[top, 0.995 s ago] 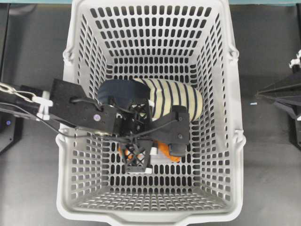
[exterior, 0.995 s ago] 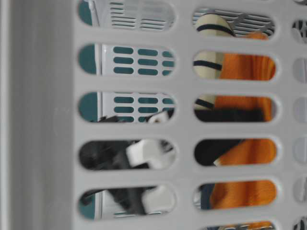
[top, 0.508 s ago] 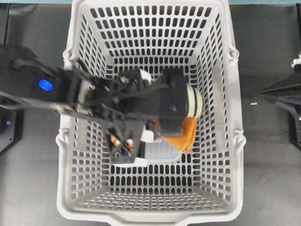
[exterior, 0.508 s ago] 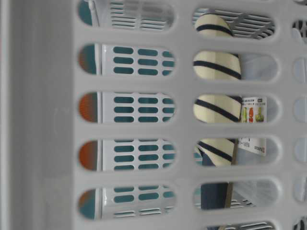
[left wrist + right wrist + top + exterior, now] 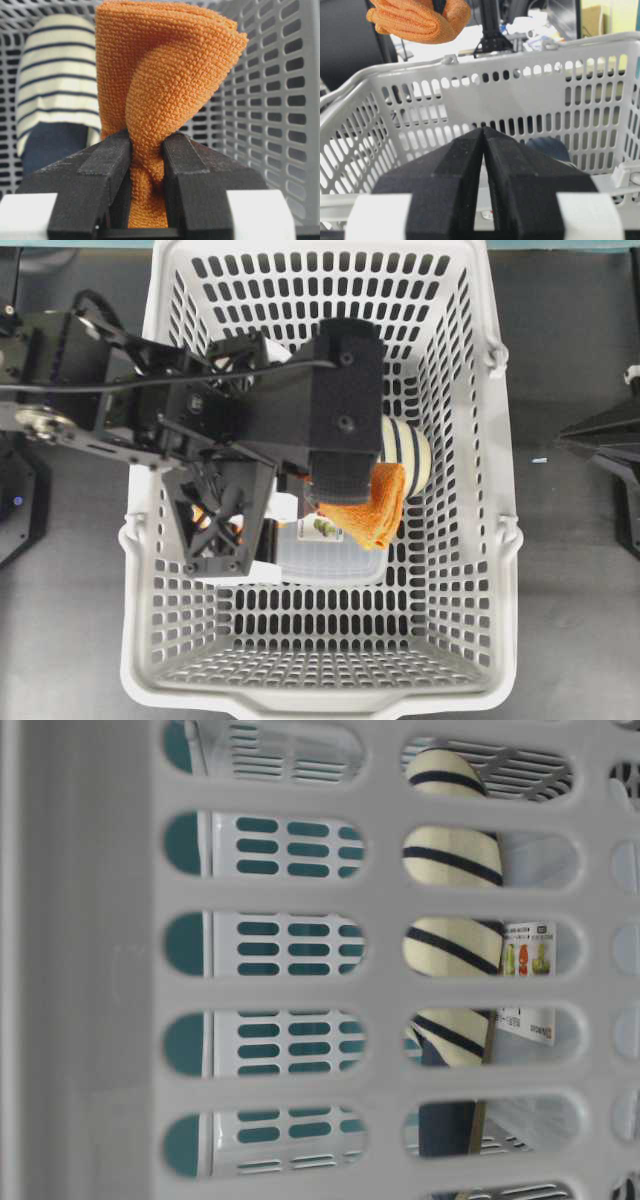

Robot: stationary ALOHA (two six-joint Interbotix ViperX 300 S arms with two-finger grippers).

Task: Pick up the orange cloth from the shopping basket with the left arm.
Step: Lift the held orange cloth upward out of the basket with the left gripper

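Basket first: the large light-grey slotted plastic shopping basket point(image 5: 480, 540) sits on the dark table point(image 5: 570, 570), and the black left arm point(image 5: 150, 410) reaches over it from that view's left. Its lattice-pattern gripper point(image 5: 146, 150) is clamped on the small rust-orange terry cloth point(image 5: 160, 75), which bunches straight out from the fingertips, above the rim in the right wrist view. The right gripper point(image 5: 484, 145), closed on nothing, waits outside the basket wall

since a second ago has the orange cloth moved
Yes. The orange cloth has risen off the shopping basket floor, pinched in the left tool, uncovering a clear box.
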